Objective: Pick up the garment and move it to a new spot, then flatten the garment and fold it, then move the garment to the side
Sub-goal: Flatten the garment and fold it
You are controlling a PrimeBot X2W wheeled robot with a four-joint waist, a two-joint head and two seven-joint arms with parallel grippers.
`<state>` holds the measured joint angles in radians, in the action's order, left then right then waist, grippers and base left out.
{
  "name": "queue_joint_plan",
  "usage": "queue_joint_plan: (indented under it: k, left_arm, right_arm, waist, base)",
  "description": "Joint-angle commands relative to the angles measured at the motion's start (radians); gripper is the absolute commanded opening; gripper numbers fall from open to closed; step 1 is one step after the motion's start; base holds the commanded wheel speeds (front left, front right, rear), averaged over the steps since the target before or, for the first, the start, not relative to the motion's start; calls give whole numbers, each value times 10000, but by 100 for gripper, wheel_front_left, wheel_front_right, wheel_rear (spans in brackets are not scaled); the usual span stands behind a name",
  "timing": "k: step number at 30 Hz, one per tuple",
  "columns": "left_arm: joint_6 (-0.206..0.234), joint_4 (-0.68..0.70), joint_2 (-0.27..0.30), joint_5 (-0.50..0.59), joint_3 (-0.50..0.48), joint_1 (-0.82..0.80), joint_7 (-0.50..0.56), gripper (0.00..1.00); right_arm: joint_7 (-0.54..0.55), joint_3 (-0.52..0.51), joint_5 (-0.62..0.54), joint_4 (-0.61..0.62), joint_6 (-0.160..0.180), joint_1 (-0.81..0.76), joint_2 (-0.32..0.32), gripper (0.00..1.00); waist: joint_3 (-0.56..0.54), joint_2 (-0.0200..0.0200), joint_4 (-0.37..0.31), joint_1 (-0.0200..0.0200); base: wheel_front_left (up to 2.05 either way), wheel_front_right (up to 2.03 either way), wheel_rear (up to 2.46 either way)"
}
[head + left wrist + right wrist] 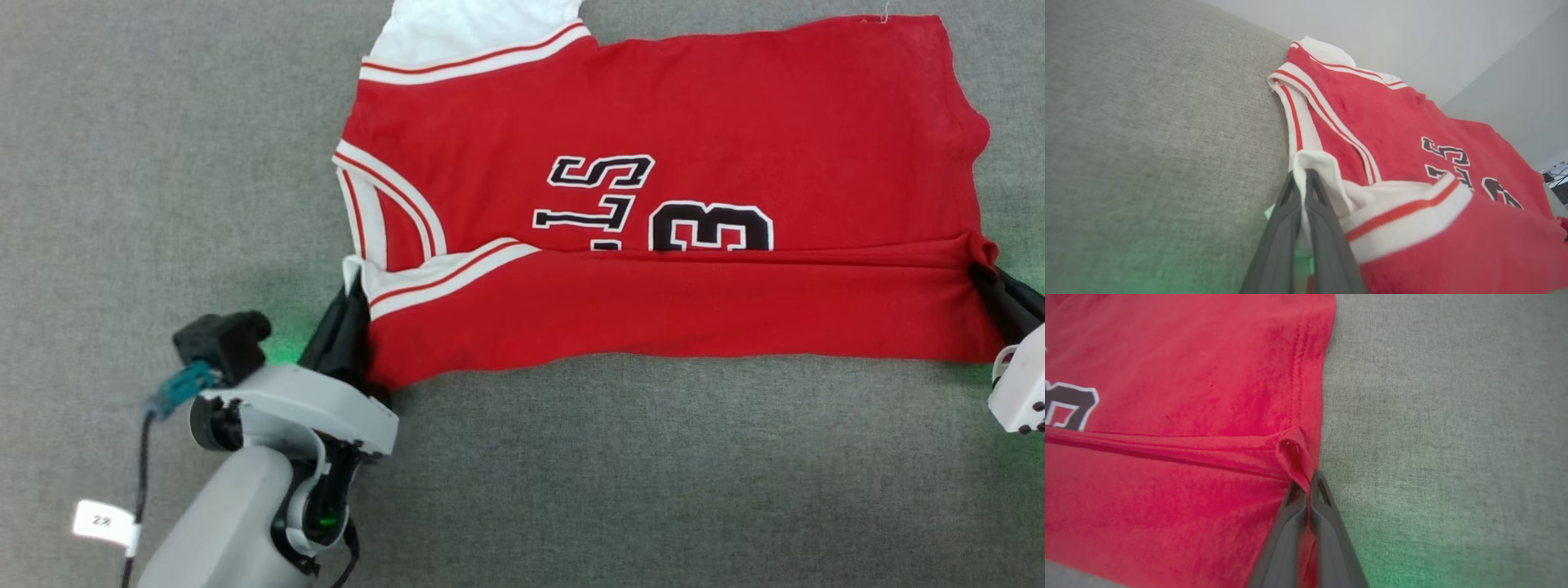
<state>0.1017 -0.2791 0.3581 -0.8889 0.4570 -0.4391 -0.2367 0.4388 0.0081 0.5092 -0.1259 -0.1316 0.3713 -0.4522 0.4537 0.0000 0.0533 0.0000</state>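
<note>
While left pincer (1300, 176) and right pincer (1306, 482) clench garment (653, 106), folded lengthwise, numeral 3 (710, 227) legible.

Grey woven cloth surface (718, 490), flat, fine weave. Green glow (1404, 571) on it at 5 o'clock in right wrist view. Left wrist view: pale wall (1412, 28) at 12 o'clock, dark cables (1555, 179), blurred, at 3 o'clock.
</note>
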Motion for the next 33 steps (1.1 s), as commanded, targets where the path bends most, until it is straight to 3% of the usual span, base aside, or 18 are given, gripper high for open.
queue_joint_plan:
  k: [1, 4, 5, 6, 7, 8, 9, 10, 11, 17, 24, 33]
  left_arm:
    - [71, -335, 66, 90, 141, 85, 122, 0]
    - [47, -579, 4, 173, 307, 7, 243, 0]
    - [50, -609, -7, 184, 312, -25, 234, 9]
    - [45, -636, -13, 171, 310, -45, 227, 23]
    - [36, -658, 3, 172, 317, -52, 233, 46]
    - [72, -673, 64, 258, 335, -53, 223, 100]
    - [143, -671, 135, 342, 362, -75, 228, 100]
    - [211, -642, 209, 446, 397, -99, 236, 100]
    - [270, -565, 256, 514, 413, -115, 260, 100]
    - [1010, 277, 833, 1023, 451, -10, 583, 100]
    - [2159, 2835, 1984, 1210, 304, 531, 1919, 100]
    - [2883, 5470, 3585, 126, 821, 970, 6041, 100]
  right_arm:
    - [-3, 140, -44, -241, 19, -13, 14, 0]
    - [-107, 286, -25, -449, 19, 28, 6, 0]
    - [-135, 329, -9, -513, 19, 47, 3, 0]
    - [-164, 385, 9, -573, 17, 59, 6, 0]
    - [-207, 439, 34, -609, 17, 54, 1, 0]
    - [-279, 463, 41, -633, 17, 53, -7, 20]
    - [-347, 482, 52, -659, 17, 52, -7, 48]
    - [-404, 485, 73, -671, 17, 43, -7, 91]
    - [-471, 487, 87, -676, 16, 14, -15, 100]
    - [-662, 333, 196, -462, 16, -217, -71, 100]
    - [-625, -87, 89, 348, 16, -657, -2, 100]
    - [-260, -224, -144, 1499, 16, -586, 299, 100]
  waist:
    - [-2, 0, 11, 0]
    - [-33, 0, 25, 0]
    - [-61, 0, 30, 0]
    - [-111, 0, 36, 0]
    - [-171, 0, 45, 0]
    - [-241, 0, 53, 0]
    - [-312, 0, 57, 0]
    - [-391, 0, 67, 0]
    - [-475, 0, 85, 0]
    - [-884, 0, 194, 0]
    - [-1060, 0, 261, 0]
    - [-709, 0, 114, 0]
  base:
    - [0, 0, 0]
    - [0, 0, 0]
    - [0, 0, 0]
    - [0, 0, 0]
    - [0, 0, 0]
    - [0, 0, 0]
    - [0, 0, 0]
    - [0, 0, 0]
    - [0, 0, 0]
    - [0, 0, 0]
    - [0, 0, 0]
    - [0, 0, 0]
